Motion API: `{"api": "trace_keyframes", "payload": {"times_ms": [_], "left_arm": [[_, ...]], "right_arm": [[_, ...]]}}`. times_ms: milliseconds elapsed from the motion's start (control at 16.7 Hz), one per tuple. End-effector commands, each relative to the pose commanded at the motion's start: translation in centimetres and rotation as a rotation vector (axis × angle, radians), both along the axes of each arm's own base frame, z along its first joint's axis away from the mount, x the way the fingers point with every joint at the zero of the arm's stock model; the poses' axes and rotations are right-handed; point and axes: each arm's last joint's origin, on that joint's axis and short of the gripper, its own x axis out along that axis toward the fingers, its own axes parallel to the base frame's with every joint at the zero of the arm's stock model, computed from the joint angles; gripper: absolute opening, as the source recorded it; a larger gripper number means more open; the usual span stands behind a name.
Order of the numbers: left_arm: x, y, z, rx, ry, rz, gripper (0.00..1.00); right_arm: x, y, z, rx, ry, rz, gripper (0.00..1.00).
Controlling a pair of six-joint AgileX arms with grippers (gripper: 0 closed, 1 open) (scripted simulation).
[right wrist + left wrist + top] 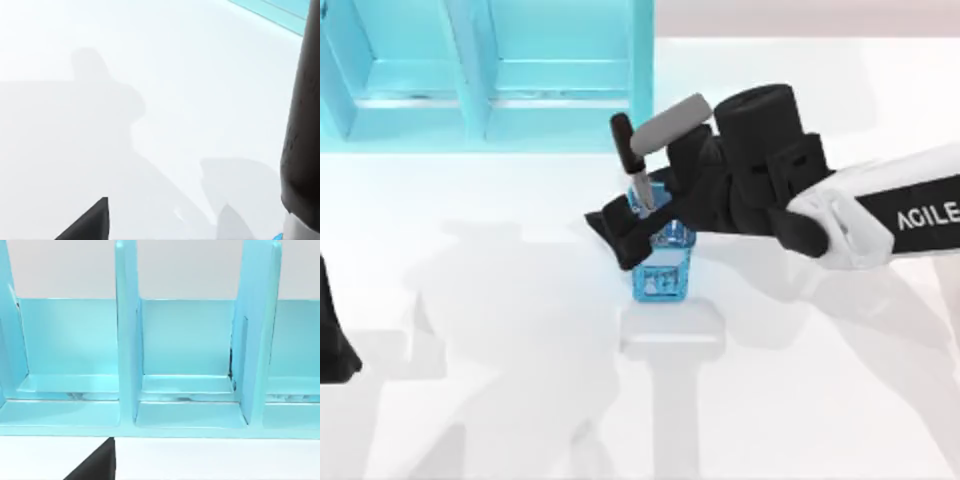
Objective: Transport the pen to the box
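White table: blue container, turquoise box.

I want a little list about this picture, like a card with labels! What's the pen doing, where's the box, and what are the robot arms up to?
pen: black cap on top, standing tilted in the small blue container
box: light blue, with compartments, at the far edge of the table
right gripper: at the container, around the pen's lower barrel
left arm: parked at the table's left edge
pen in box: not yet
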Motion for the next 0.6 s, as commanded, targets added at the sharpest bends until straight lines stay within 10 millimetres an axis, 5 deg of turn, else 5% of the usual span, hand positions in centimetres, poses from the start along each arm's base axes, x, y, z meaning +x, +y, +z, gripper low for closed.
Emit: {"api": "trace_keyframes", "payload": {"times_ms": [600], "left_arm": [[0.0, 0.0, 0.0, 0.0, 0.0, 0.0, 1.0]], "right_arm": [[0.0, 0.0, 0.0, 0.0, 0.0, 0.0, 0.1]]}}
